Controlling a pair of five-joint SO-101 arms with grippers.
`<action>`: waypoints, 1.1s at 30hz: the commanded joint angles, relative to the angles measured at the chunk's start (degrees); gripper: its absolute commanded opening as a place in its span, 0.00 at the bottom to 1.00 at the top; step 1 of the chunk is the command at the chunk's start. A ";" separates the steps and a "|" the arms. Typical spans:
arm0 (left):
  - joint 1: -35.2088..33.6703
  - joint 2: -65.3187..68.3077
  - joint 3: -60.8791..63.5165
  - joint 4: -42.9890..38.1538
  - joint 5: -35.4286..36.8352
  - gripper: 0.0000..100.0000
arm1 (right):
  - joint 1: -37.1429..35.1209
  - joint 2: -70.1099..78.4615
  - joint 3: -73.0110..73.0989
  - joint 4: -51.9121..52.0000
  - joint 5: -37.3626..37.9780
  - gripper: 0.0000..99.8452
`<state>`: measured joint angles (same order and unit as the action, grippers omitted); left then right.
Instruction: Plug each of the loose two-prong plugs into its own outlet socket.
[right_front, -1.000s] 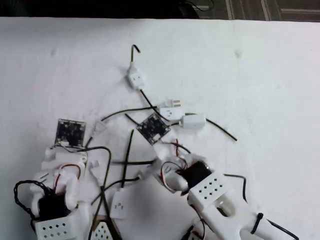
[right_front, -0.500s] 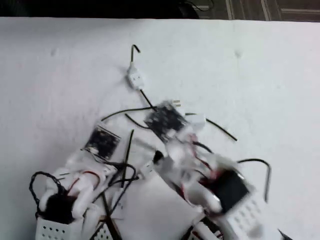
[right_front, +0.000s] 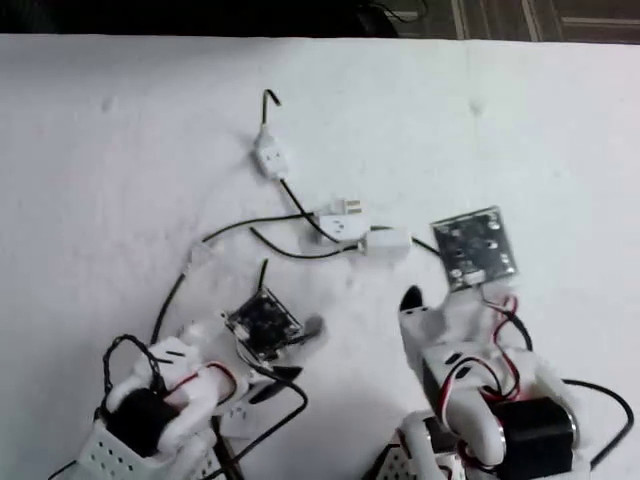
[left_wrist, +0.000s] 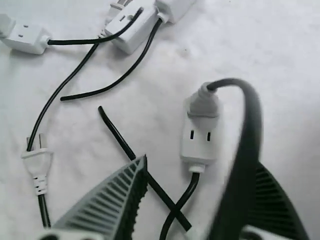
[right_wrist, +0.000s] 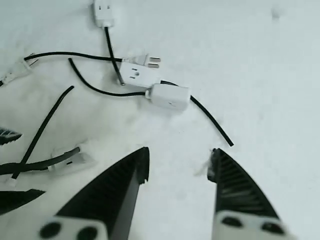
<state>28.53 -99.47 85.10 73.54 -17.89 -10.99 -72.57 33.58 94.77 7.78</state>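
surface: white table (right_front: 560, 130), black cords (right_wrist: 210, 121) tangled mid-table.
plug (left_wrist: 37, 162): loose, flat on table, prongs bare, near left gripper (left_wrist: 200, 165).
second plug (right_wrist: 138, 70): loose too, prongs bare, just beside a white block (right_wrist: 170, 96).
socket (left_wrist: 200, 142): we see it lying in the left gripper's gap, slots empty.
far socket (right_front: 270, 157): at the tangle's far end, a plug already in it.
left gripper: fingers apart, nothing clamped; we can't tell if it touches the socket.
right gripper (right_wrist: 179, 152): fingers apart over bare table, near the block.
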 joint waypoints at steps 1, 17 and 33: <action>1.71 0.57 -0.09 -1.32 0.44 0.31 | 4.00 -0.13 -2.11 0.04 -0.53 0.19; 1.71 21.76 -12.57 -2.37 0.44 0.31 | 9.10 -0.22 15.21 -12.35 -0.44 0.19; 1.80 79.08 -31.03 -19.16 0.79 0.31 | 15.69 -0.22 15.21 -13.58 -0.09 0.19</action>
<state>29.58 -26.86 58.46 56.13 -17.89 4.31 -72.31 49.14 82.11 7.78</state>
